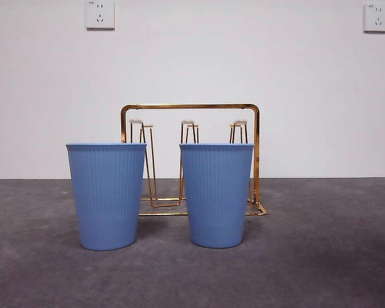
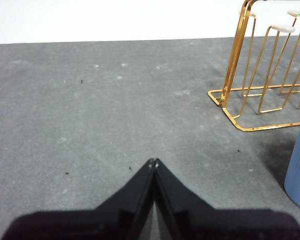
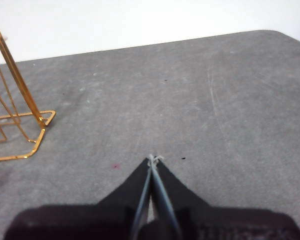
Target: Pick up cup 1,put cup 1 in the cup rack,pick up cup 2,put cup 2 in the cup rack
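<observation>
Cups, two blue ones, left cup and right cup, stand near, before the cup rack. They look light, ribbed, stiff. I'd pinch a rim. My left end effector and right end effector are closed, empty.

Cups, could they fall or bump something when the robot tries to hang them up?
Maybe. The two blue cups stand close together, so grabbing one could knock over the other. The cup rack is light wire right behind them; a clumsy push might shove it. Its pegs are thin, so a cup could miss.
</observation>
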{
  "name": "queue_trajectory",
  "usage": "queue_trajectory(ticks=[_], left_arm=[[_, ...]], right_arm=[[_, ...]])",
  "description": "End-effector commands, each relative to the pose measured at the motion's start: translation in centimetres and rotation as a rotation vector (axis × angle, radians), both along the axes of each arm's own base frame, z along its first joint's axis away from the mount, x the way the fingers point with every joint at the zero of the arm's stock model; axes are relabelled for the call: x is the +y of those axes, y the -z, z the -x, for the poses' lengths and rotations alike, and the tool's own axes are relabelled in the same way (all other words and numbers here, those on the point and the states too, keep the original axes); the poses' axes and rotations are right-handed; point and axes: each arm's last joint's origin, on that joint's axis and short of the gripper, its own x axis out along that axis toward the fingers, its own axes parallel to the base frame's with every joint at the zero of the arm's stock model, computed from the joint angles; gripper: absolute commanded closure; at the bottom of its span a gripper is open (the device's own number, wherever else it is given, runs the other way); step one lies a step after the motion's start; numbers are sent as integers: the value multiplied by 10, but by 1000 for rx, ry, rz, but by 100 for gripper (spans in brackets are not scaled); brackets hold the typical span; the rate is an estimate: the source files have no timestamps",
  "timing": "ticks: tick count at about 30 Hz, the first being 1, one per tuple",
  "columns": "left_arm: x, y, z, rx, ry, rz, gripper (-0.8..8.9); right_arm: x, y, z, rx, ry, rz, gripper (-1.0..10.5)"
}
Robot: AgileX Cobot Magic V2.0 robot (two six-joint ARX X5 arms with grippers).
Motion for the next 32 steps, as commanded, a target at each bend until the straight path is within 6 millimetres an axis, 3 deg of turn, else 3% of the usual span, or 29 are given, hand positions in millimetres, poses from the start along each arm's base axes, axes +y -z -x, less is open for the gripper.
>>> queue_trajectory(ticks=[1, 7, 11, 17, 23, 32], left_arm=[[0, 1, -1, -11, -5, 11, 816], [0, -6, 0, -21, -16, 74, 818], [0, -22, 4, -18, -18, 144, 821], [-2, -60, 9, -48, 35, 198, 821], [-5, -97, 11, 16, 145, 223, 821], [-12, -148, 12, 148, 379, 240, 821]], right_arm=[[0, 2, 0, 1, 0, -59, 946], [1, 0, 0, -2, -12, -96, 956], [2, -15, 2, -43, -33, -182, 956], [3, -51, 7, -86, -66, -200, 956], [6, -91, 9, 10, -185, -204, 956], [11, -169, 5, 141, -387, -88, 956]])
